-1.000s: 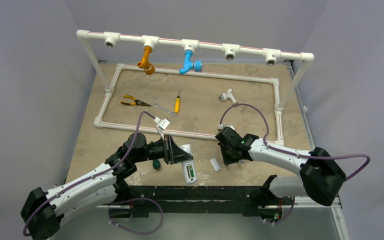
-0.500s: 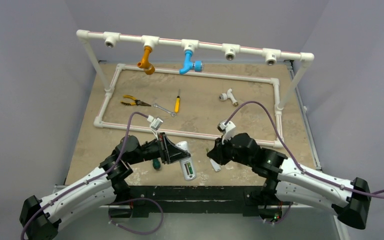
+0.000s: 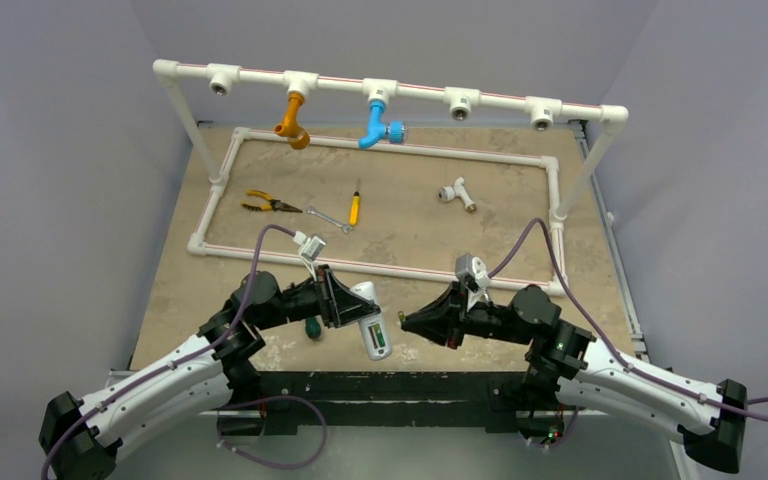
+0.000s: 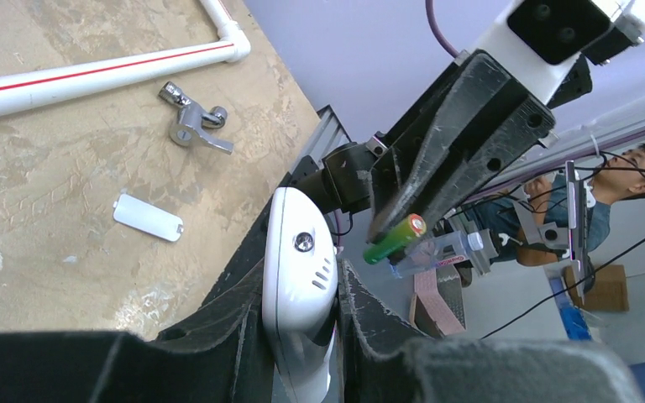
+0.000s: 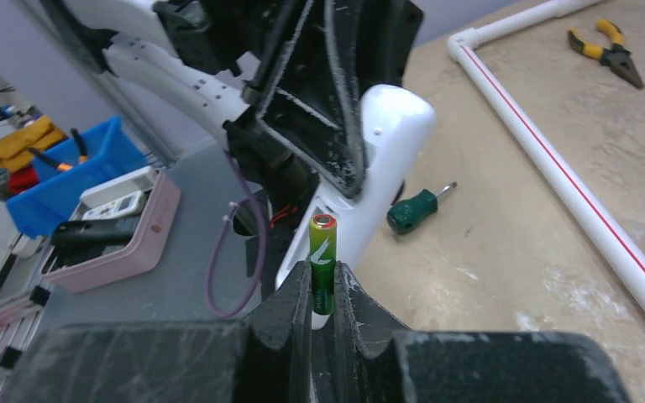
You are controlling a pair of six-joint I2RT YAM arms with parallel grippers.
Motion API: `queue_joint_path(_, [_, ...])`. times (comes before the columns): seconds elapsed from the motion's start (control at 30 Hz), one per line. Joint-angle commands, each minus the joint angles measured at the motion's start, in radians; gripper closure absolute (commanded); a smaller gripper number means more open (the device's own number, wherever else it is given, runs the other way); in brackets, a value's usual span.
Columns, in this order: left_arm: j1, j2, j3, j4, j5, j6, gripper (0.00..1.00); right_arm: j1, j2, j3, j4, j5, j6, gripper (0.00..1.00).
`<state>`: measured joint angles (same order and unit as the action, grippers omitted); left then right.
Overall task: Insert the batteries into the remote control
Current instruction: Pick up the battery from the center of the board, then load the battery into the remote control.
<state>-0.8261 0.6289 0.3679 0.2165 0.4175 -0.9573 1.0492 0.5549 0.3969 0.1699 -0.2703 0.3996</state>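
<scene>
My left gripper (image 3: 348,302) is shut on the white remote control (image 3: 371,326) and holds it tilted above the table's near edge. Something green (image 3: 381,346) shows in the remote's recess. In the left wrist view the remote (image 4: 301,277) sits between my fingers. My right gripper (image 3: 407,322) is shut on a green battery (image 5: 322,252), which sticks out past the fingertips (image 5: 301,290) and stands roughly upright. The battery (image 4: 395,238) hangs just right of the remote's end, apart from it.
The white cover plate (image 4: 147,217) lies on the table. A green-handled screwdriver (image 3: 312,327) lies by the left gripper. Pliers (image 3: 265,204), a wrench (image 3: 328,218), a yellow screwdriver (image 3: 355,207) and a pipe tee (image 3: 455,192) lie inside the white pipe frame (image 3: 380,150).
My right arm has swung left and turned, bringing its gripper and the battery from over the cover plate to just beside the remote. My left gripper raised the remote slightly, then held still.
</scene>
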Motion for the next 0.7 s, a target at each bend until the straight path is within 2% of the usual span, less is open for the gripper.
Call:
queue_joint_path(0.0, [-0.002, 0.004, 0.014, 0.054, -0.006, 0.015, 1.0, 0.007, -0.003, 0.023, 0.066, -0.139, -0.062, 1.0])
queue_joint_path(0.67, [-0.002, -0.015, -0.012, 0.109, -0.025, 0.034, 1.0, 0.008, -0.018, 0.03, -0.007, -0.138, -0.132, 1.0])
